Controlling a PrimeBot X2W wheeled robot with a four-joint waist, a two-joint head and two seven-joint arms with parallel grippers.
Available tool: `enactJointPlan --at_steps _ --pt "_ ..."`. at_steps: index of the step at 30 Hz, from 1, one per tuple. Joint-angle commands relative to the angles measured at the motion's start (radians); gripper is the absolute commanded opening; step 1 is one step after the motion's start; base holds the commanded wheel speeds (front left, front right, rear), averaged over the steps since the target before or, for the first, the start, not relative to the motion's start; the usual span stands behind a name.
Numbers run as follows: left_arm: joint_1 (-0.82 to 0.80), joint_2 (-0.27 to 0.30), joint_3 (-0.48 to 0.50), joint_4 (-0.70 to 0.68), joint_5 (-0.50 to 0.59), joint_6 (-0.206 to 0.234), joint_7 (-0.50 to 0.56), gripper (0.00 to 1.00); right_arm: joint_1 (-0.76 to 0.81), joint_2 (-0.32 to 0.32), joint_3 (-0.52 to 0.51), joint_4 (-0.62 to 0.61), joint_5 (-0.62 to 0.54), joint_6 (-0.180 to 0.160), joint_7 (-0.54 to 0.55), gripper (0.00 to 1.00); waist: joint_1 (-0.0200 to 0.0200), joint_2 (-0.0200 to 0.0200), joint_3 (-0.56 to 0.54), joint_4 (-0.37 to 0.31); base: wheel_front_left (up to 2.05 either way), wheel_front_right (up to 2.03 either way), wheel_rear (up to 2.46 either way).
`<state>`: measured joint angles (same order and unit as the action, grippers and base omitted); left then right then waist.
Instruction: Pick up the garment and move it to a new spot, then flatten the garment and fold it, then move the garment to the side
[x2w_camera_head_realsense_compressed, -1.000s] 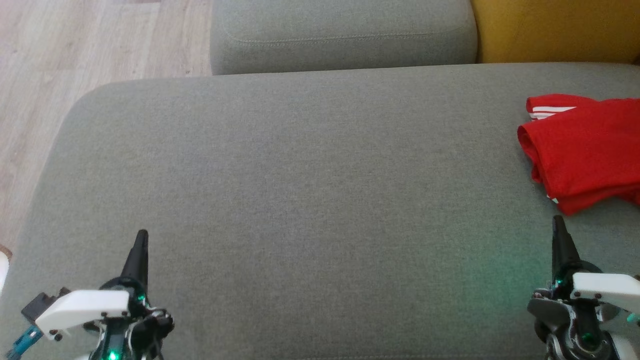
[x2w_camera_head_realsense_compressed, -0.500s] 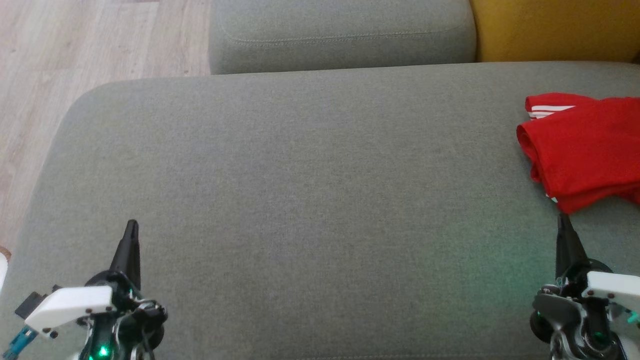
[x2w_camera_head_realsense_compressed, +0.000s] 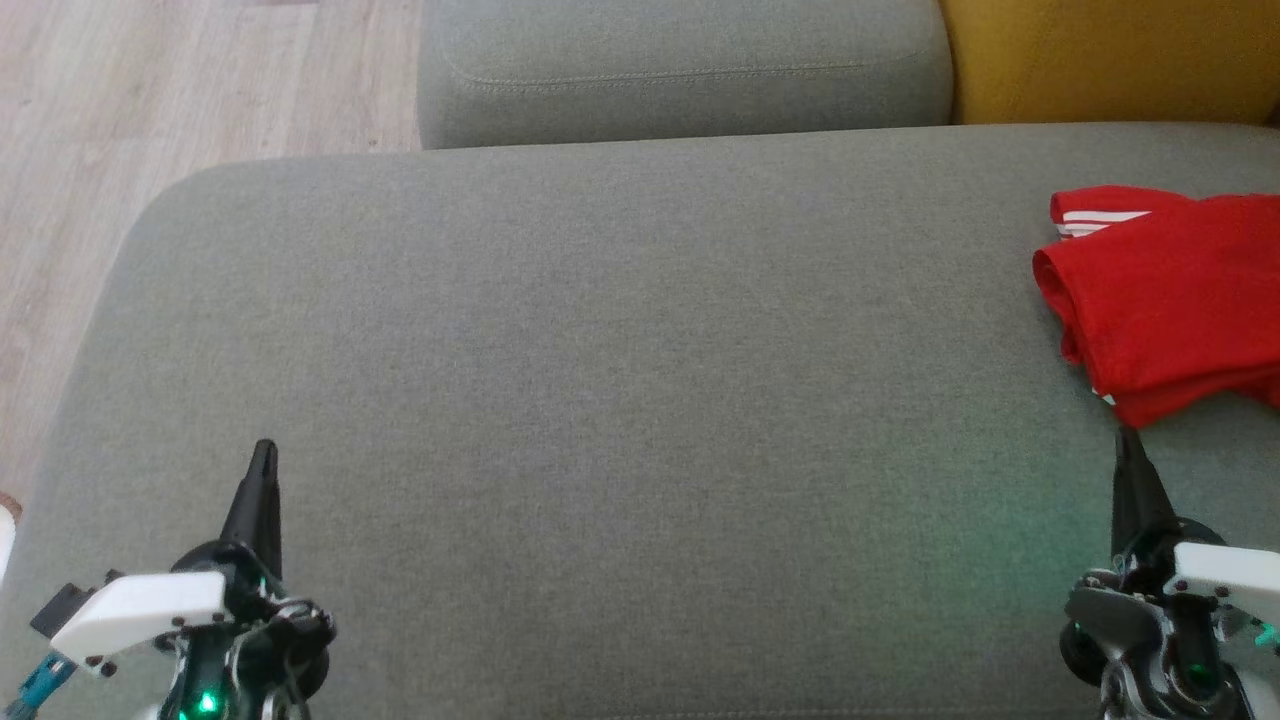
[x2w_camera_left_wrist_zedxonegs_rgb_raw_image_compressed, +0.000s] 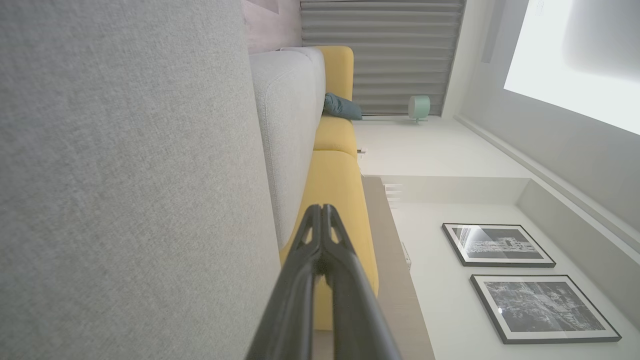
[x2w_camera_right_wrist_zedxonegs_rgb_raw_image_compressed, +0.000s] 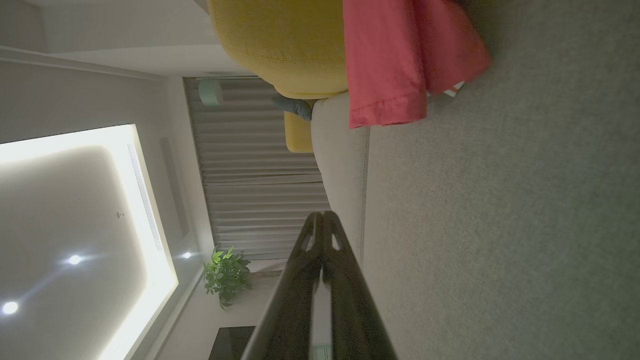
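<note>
I see the red garment (x2w_camera_head_realsense_compressed: 1170, 305) lying folded at the right end of the grey seat (x2w_camera_head_realsense_compressed: 620, 380), running off the head view's right edge. My right gripper (x2w_camera_head_realsense_compressed: 1126, 438) points at its near corner, just beside it, fingers pressed together and holding nothing. My left gripper (x2w_camera_head_realsense_compressed: 263, 450) sits near left, well apart from the garment, fingers likewise closed and empty.

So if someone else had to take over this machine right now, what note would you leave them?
Left gripper: shut, holding nothing, over the grey cushion.
Right gripper: shut, empty, tip right by the near corner of the red garment.
The red garment lies folded at the cushion's right edge.
Done, by the look of it: folding and moving aside.
Left: probably nothing; maybe check the fold is neat.
</note>
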<state>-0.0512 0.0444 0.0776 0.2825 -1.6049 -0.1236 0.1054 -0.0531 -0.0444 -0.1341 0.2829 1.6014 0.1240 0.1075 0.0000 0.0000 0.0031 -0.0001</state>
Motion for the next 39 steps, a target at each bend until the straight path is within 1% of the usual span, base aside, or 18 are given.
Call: enactJointPlan --at_steps 1,39 --pt "-0.057 0.007 0.036 -0.037 -0.004 -0.007 0.007 0.0 -0.055 -0.006 0.02 -0.038 0.007 0.007 0.006 0.0 0.0 0.0 0.0 0.0 0.0 0.0 0.0" --pt "-0.057 0.006 0.037 -0.037 -0.003 -0.007 0.008 0.0 -0.055 -0.006 0.02 -0.038 0.007 0.007 0.006 0.0 0.0 0.0 0.0 0.0 0.0 0.0 0.0"
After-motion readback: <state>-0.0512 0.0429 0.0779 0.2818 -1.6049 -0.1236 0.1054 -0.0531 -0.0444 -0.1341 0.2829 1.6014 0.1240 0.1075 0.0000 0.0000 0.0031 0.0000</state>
